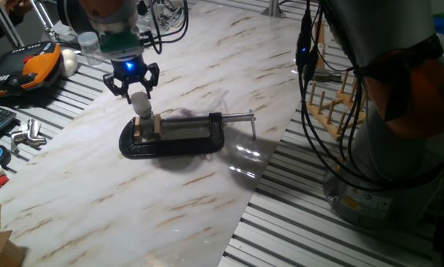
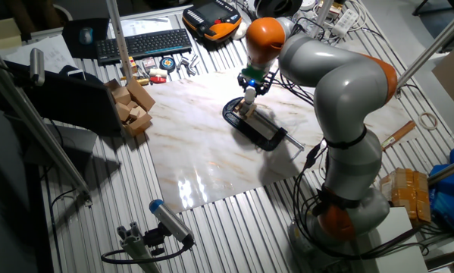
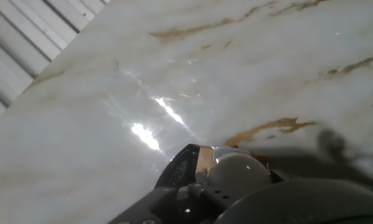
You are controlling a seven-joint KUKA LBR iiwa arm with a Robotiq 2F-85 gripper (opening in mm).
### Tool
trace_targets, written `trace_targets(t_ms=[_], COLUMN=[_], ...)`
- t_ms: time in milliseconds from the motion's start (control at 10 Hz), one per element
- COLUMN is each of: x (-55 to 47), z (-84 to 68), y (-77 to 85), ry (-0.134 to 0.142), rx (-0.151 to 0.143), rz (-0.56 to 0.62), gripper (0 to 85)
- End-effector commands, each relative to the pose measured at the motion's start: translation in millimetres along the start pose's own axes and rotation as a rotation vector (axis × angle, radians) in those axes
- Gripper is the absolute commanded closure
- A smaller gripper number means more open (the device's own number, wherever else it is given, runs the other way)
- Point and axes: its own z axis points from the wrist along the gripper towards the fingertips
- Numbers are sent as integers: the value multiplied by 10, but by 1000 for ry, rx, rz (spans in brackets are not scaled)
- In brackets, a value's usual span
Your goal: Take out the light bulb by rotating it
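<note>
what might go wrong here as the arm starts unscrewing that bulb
1. The end effector sits around the top of the light bulb; too weak a hold on the smooth globe may slip rather than turn it.
2. The black clamp merely rests on the marble board, so twisting could spin the whole fixture.

A black clamp vise lies before me on the marble-patterned board. Behind the board's far edge sit a black keyboard and an orange-and-black case. Wooden blocks rest just off its corner.
</note>
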Motion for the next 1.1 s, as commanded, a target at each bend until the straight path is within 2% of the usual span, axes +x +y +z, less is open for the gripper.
trace_targets(t_ms=[0,200,500,700,1000], x=[0,-4,-2,1,5], z=[-7,0,0,-7,-10], y=[3,6,12,9,7], ry=[-2,-4,22,2,-29], rx=[5,-1,-20,-44,-51], rz=[-3,-164,-415,-543,-731], gripper=[850,850,850,850,850])
